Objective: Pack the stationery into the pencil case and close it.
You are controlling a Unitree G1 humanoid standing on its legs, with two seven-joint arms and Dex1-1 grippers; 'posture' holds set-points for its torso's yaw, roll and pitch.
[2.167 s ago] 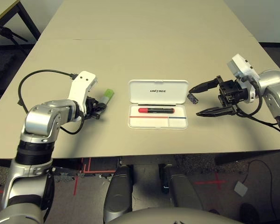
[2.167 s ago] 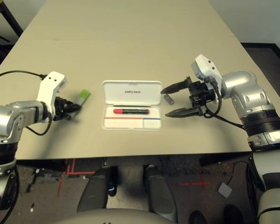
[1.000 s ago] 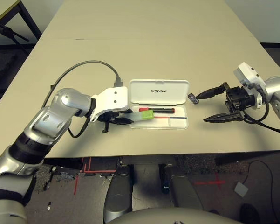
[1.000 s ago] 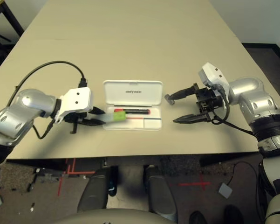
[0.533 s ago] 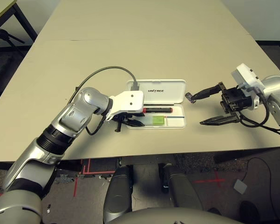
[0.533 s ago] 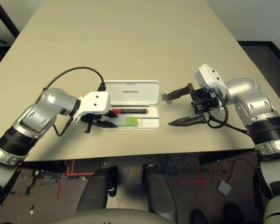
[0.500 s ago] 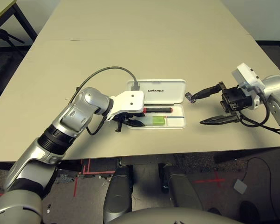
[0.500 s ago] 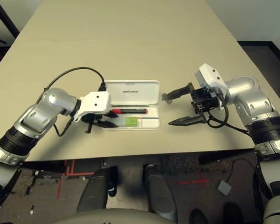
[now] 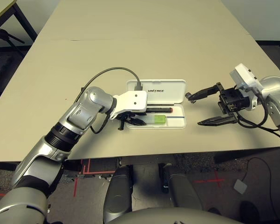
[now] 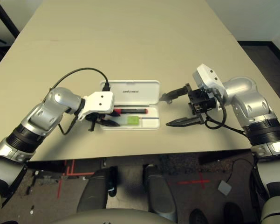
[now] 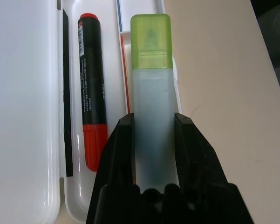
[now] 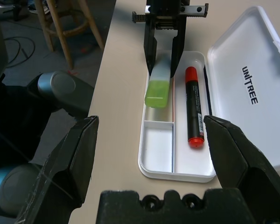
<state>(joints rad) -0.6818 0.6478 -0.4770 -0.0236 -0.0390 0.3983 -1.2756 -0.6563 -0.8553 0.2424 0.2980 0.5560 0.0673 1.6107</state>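
The white pencil case (image 9: 176,122) lies open mid-table, its "UNITREE" lid (image 9: 167,86) folded back flat. A red marker (image 9: 156,110) rests in the tray's rear slot. My left gripper (image 9: 136,121) is shut on the pale stick (image 11: 152,102) with the light-green cap (image 9: 159,120). It holds the stick lengthwise over the tray's front compartment, beside the marker (image 11: 90,98). My right gripper (image 9: 194,109) stands wide open just right of the case. The small dark clip (image 9: 190,96) sits on the table at its upper fingertip.
The beige table (image 9: 140,42) stretches far behind the case. A black cable (image 9: 109,71) loops from my left wrist. Beyond the near table edge is dark floor with red tape marks (image 9: 84,165).
My left arm carried the green-capped stick rightward from the case's left end to over the tray's front compartment. My right gripper stayed wide open and crept slightly toward the near table edge.
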